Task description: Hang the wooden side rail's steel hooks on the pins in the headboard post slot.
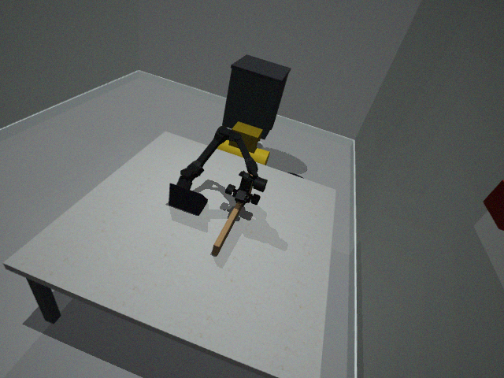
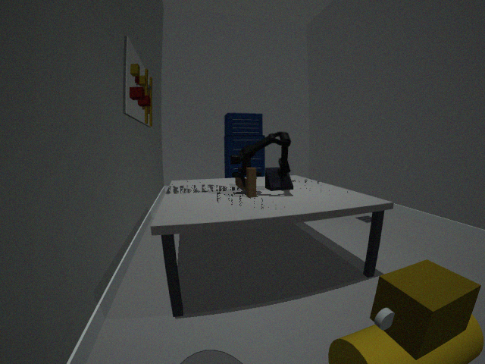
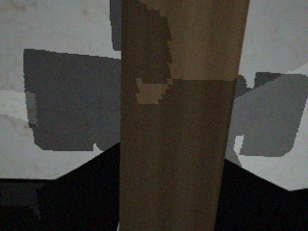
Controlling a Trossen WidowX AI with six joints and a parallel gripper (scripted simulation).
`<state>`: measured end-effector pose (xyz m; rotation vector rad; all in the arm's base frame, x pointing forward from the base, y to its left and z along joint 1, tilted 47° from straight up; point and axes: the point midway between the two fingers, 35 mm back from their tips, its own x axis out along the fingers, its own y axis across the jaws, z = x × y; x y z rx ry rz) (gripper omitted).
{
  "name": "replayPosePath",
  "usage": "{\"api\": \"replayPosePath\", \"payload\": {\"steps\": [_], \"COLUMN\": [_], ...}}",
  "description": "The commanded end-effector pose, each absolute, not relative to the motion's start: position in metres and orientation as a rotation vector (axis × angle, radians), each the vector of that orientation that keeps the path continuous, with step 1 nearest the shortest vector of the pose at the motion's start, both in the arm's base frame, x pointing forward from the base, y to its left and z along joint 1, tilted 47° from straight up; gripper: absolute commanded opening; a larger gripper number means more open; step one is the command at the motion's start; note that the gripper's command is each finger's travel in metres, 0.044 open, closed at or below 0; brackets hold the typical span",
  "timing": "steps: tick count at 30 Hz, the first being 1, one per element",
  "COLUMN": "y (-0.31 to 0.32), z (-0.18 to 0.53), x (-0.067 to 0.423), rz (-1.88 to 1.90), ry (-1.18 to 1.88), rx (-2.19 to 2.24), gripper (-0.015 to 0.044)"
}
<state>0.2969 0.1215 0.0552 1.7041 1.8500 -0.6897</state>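
The wooden side rail (image 1: 226, 231) (image 3: 183, 144) lies slanted, with its near end resting on the white table (image 1: 122, 244) and its other end raised in my gripper (image 1: 241, 200). The gripper is shut on that raised end, and in the wrist view the rail fills the middle of the picture, running away over the table. In the exterior view the headboard post shows as a short upright wooden shape below the arm (image 2: 270, 142). I cannot make out the post's slot or the rail's steel hooks in any view.
The arm's black base plate (image 1: 186, 199) (image 2: 277, 182) stands on the table left of the rail. A dark cabinet (image 1: 256, 93) (image 2: 242, 145) and a yellow machine (image 1: 244, 142) stand behind the table. In the exterior view the same yellow machine (image 2: 423, 313) lies on the floor in front.
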Motion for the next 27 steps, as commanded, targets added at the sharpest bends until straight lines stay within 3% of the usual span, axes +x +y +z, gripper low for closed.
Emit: {"api": "replayPosePath", "payload": {"steps": [1,27], "y": [0.1208,0.1240], "z": [0.0596,0.0567], "x": [0.2997,0.2995], "rz": [-0.677,-0.677], "ry": [1.835,1.835], "rx": [1.716,1.716], "gripper": [0.0000,0.0000]}}
